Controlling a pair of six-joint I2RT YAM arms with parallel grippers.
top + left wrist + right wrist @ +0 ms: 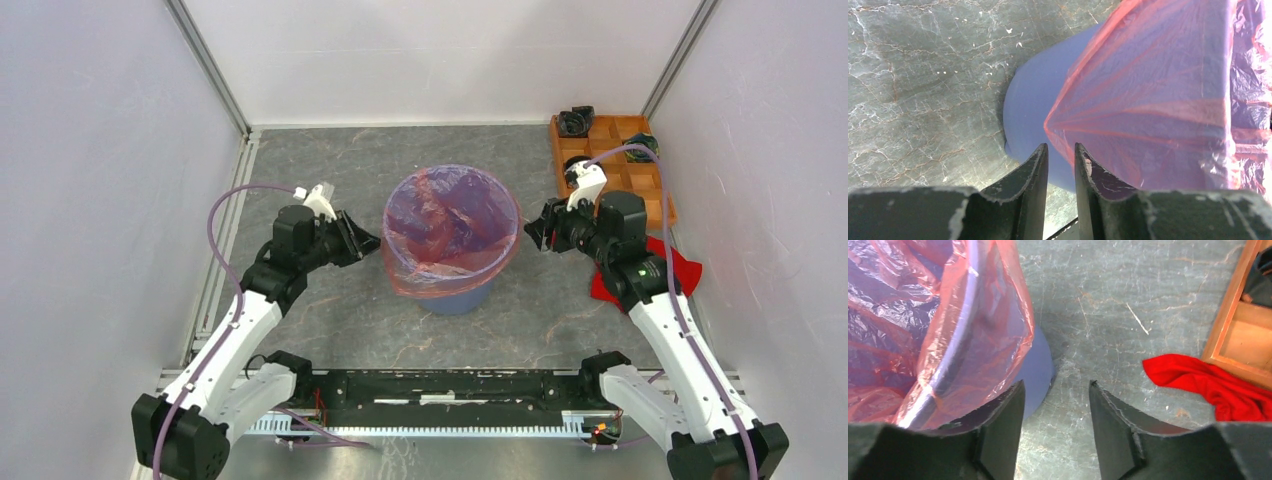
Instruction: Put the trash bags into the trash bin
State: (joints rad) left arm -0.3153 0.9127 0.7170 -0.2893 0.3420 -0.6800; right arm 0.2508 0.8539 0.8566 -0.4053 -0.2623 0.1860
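Robot lab test cell, 3 white panel walls (440,50), alu frame rails (212,65)

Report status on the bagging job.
Left gripper barely open, empty; right gripper open, empty. Trash bag lining blue bin, draped over rim. Nothing blocking.

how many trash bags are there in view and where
1. The trash bag lines the trash bin, its edge folded over the rim. The red cloth beside the tray is no bag. Another layered inside could be hidden.
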